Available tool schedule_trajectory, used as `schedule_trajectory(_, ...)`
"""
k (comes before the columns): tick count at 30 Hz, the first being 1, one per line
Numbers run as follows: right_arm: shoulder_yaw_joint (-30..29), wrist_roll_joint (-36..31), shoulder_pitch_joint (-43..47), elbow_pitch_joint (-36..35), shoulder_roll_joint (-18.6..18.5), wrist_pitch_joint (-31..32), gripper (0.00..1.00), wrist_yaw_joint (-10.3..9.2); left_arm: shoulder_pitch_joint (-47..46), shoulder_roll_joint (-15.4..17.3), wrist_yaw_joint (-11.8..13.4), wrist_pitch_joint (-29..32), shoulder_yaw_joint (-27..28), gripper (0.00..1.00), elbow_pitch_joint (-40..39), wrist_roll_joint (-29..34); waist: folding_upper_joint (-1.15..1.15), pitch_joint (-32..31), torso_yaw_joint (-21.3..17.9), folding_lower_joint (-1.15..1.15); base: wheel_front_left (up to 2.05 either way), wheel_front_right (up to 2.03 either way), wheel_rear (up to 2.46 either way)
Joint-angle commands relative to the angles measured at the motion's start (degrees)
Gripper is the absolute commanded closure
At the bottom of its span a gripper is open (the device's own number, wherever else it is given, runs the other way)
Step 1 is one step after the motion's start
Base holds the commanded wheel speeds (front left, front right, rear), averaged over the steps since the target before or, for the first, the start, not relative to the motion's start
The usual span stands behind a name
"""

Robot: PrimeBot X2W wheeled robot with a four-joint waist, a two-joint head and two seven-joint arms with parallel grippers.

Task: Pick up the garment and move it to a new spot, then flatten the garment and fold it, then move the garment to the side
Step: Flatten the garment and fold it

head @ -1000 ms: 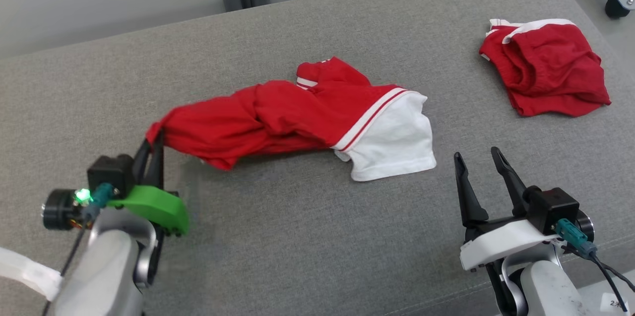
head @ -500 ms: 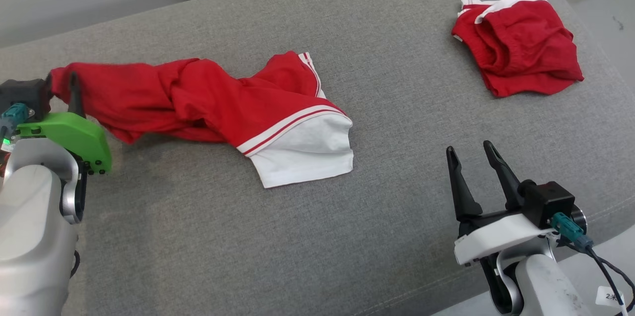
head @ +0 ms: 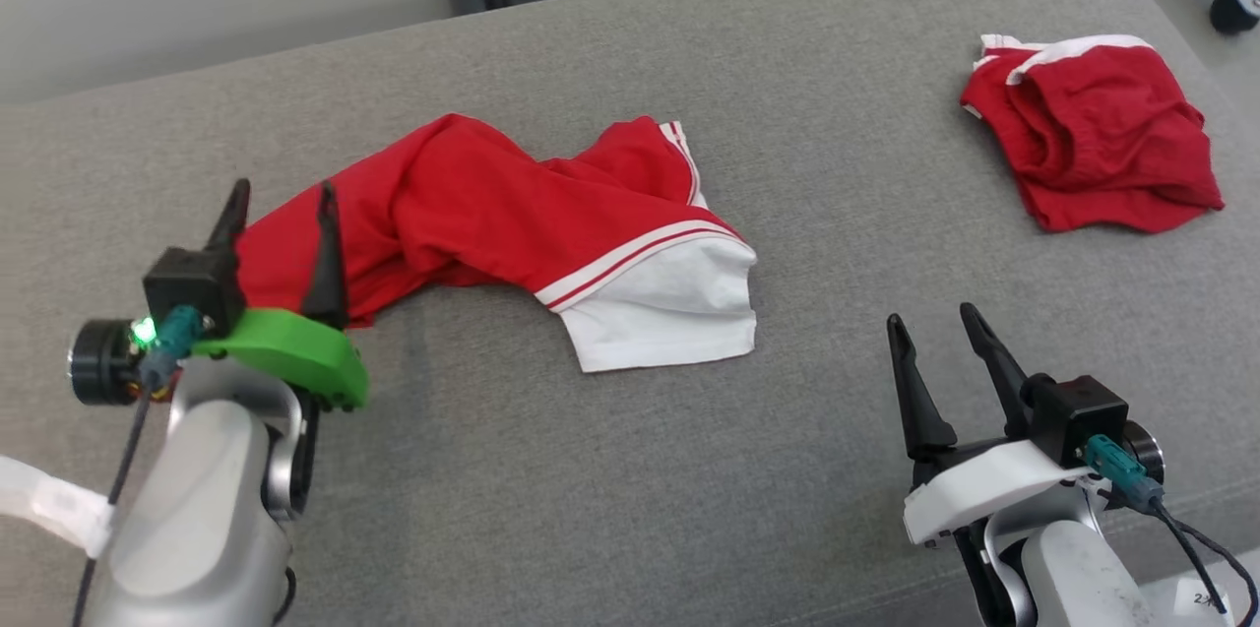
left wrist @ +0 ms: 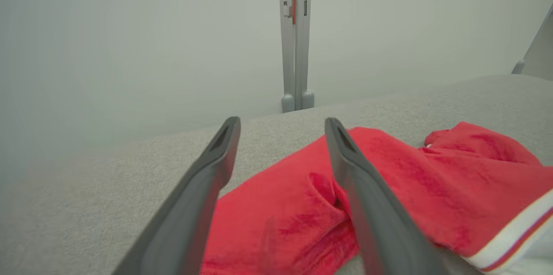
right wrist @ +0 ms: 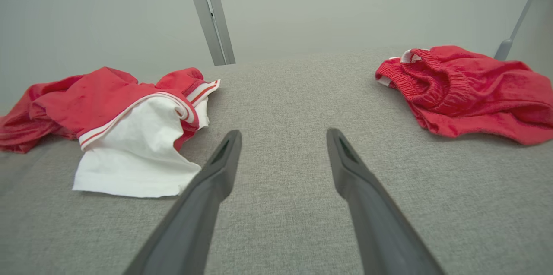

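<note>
The left gripper (head: 283, 190) has let go. Half a second ago it was closed on the red end of the shirt (head: 512, 214) and pulling it out to 9 o'clock; now its jaws stand wide and the cloth lies slack on the grey worktop (head: 591, 489). The camera has swung too, so much of the apparent shift is not the shirt's. The right gripper (head: 930, 317) is unchanged: wide, empty and resting at 5 o'clock.

The shirt is a crumpled band across the middle of the worktop. Its long axis runs from the red end at 9 o'clock down to the white panel (head: 669, 317) at about 4 o'clock. In the left wrist view, red cloth lies between and under the spread fingers (left wrist: 363, 206), though I cannot tell whether they touch it. The white panel sits at 10 o'clock from the right gripper, well apart from it. A second red garment (head: 1093, 145) lies far off at 1 o'clock, clear of everything.

The relocation looks done and flattening is likely next. The left arm is nearer the red end and the right arm nearer the white, so a pull along that axis suits both.
</note>
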Motion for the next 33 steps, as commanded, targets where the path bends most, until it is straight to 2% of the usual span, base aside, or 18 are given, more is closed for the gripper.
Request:
schedule_trajectory(1,0.0,-0.7,0.7,0.7,-0.1,-0.2,0.00,-0.09,3.3,-0.7,0.6,-0.5,-0.2,0.00,-1.9,-0.7,0.00,-3.7,4.9,0.00,0.00,0.00,0.00)
schedule_trajectory(13,1.2,-4.4,-5.0,12.7,-0.1,1.6,0.00,-0.09,20.7,-6.6,4.1,-1.1,-0.5,0.00,-14.4,-1.5,0.00,-4.0,11.8,0.00,0.00,0.00,0.00)
schedule_trajectory(21,-0.1,-6.7,-11.0,23.5,-0.1,5.6,0.00,-0.09,24.0,-8.5,4.4,-1.1,-0.8,0.00,-17.3,-0.1,0.00,-2.8,14.7,0.00,0.00,0.00,0.00)
schedule_trajectory(25,0.9,-5.7,-13.4,28.3,-0.1,7.5,0.00,-0.09,24.0,-8.9,4.1,-1.1,-0.6,0.00,-17.5,0.3,0.00,-2.6,15.4,0.00,0.00,0.00,0.00)
schedule_trajectory(26,1.5,-5.1,-13.7,29.1,-0.1,7.4,0.18,-0.09,24.1,-9.0,4.1,-1.1,-0.5,0.00,-17.5,0.4,0.00,-2.6,15.4,0.00,0.00,0.00,0.00)
schedule_trajectory(27,1.9,-4.6,-14.1,29.9,-0.1,7.1,0.55,-0.09,24.1,-9.1,4.0,-1.1,-0.3,0.00,-17.5,0.3,0.00,-2.7,15.4,0.00,0.00,0.00,0.00)
schedule_trajectory(28,2.3,-4.2,-14.4,30.4,-0.1,6.9,0.59,-0.09,24.2,-9.1,4.1,-1.1,-0.2,0.00,-17.5,0.4,0.00,-2.8,15.3,0.00,0.00,0.00,0.00)
schedule_trajectory(29,3.0,-3.4,-14.6,30.9,-0.1,6.4,0.85,-0.09,24.4,-9.2,4.0,-1.1,0.0,0.00,-17.6,0.5,0.00,-2.9,15.1,0.00,0.00,0.00,0.00)
schedule_trajectory(30,3.5,-3.0,-14.8,31.1,-0.1,6.0,1.00,-0.09,24.5,-9.2,3.9,-1.1,0.0,0.00,-17.6,0.6,0.00,-3.1,14.9,0.00,0.00,0.00,0.00)
schedule_trajectory(33,4.3,-2.0,-15.6,31.1,-0.2,4.8,1.00,-0.10,24.8,-9.4,3.6,-1.1,0.0,0.00,-17.5,0.8,0.00,-3.6,13.7,0.00,0.00,0.00,0.00)
